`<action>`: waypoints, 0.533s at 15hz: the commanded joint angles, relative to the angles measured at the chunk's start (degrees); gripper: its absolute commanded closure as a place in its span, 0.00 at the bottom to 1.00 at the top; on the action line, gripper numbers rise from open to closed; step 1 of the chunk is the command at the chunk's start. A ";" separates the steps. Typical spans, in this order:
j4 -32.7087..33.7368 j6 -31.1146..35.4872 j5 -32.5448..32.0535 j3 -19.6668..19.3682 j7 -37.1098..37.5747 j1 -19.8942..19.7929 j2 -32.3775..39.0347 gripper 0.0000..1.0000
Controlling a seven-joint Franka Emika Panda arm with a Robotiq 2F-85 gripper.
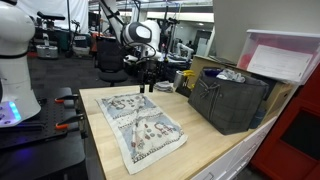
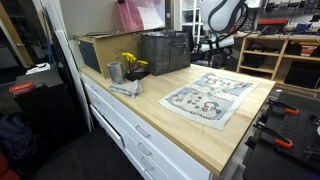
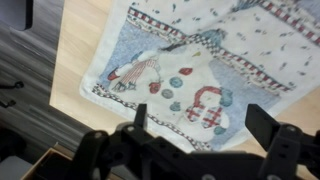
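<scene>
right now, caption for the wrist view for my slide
open pincer above a printed cloth on a wooden table

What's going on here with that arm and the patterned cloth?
The robot arm's gripper hangs over one end of a printed cloth, with its jaws wide open and nothing between them. The cloth lies spread out on the wooden table. A dark fabric tote stands beside the cloth. In an exterior view, a cup stands further along the table.
</scene>
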 commanded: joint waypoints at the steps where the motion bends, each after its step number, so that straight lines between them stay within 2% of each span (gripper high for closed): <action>1: 7.18 -9.77 0.56 14.96 -9.79 -12.03 -1.65 0.00; 4: 10.36 -13.91 -0.13 25.25 -17.35 -19.69 -1.55 0.00; 8: 10.26 -14.33 1.55 32.89 -29.23 -24.94 -2.70 0.00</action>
